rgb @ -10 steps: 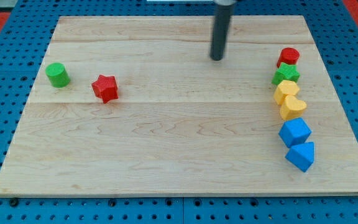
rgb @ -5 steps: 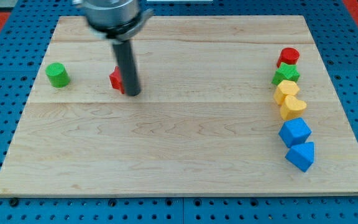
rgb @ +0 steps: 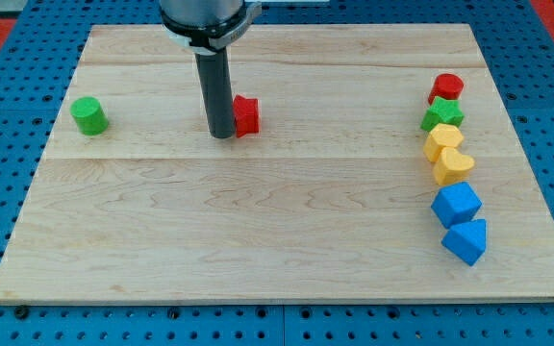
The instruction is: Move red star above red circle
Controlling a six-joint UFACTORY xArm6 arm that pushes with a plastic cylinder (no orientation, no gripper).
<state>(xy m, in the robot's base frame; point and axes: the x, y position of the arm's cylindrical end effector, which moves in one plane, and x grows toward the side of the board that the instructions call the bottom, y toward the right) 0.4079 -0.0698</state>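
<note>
While pressed to my tip (rgb: pixel 222 135), faceted red star (rgb: pixel 246 115).

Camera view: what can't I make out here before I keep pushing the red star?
1. Red star: its left part is hidden behind the rod, so its points cannot be made out.
2. My tip: at the star's left side; whether they touch cannot be told.
3. Arm above the rod: cut off by the view's top edge.

One camera, high at the front.
It looks down at a slant over the whole wooden surface (rgb: pixel 258 240).
</note>
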